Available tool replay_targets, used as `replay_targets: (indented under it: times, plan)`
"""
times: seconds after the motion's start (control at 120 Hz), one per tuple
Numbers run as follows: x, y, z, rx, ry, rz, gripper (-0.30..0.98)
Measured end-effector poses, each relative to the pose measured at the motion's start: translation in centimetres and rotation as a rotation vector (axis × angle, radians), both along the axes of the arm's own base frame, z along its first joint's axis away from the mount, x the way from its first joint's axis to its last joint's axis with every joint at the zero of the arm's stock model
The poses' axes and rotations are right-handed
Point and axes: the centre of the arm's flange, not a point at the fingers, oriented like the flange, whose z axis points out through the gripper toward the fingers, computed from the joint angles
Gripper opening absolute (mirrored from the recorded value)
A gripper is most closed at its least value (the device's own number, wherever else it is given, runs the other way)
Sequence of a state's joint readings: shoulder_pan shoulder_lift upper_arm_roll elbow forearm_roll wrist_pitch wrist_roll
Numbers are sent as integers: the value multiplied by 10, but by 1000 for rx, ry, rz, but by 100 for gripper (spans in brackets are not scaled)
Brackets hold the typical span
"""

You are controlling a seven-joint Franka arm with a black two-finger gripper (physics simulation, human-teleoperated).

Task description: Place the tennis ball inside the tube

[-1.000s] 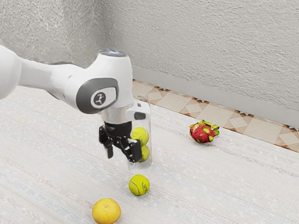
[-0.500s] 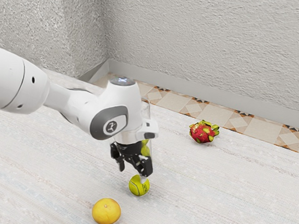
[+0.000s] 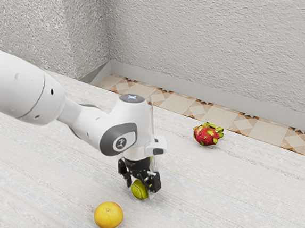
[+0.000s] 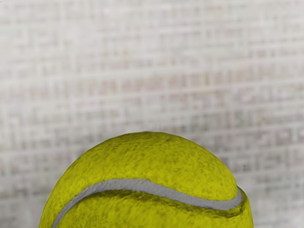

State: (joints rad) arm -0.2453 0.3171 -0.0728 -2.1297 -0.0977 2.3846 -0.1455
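"Yellow-orange peel closest to us. Is that orange part of the job?"

"I'd say not. It sits on the table well apart from the hand, a bystander that needs only be left alone."

"And just beyond it?"

"The tennis ball, low at the table, with the black gripper reaching down over it. The fingers stand apart, one to each side, presumably so that closing will pinch the ball across its middle."

"Not clamped, then?"

"I see no firm squeeze; whether either finger brushes the felt, I can't tell. Being round, it could roll off a lopsided pinch."

"Where must it go?"

"Into the clear tube behind the hand, mostly hidden by it. Closing, then lifting, should come first."

"And the dragon fruit?"

"Farther back, toward the wall, and away from the likely path."
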Motion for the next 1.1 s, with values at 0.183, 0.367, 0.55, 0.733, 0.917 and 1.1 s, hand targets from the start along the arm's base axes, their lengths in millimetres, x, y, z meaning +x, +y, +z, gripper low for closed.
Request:
replay_targets:
  times: [0.183,0.367,0.55,0.733,0.917,1.1]
  plan:
    - [1,0,-6,-2,4,10,66]
    - [2,0,-9,-2,-1,17,38]
    - [3,-2,11,-8,-33,20,39]
    - [-3,-3,113,-35,-138,14,38]
    - [-2,-3,194,-46,-166,8,38]
    - [6,1,245,-34,-137,3,38]
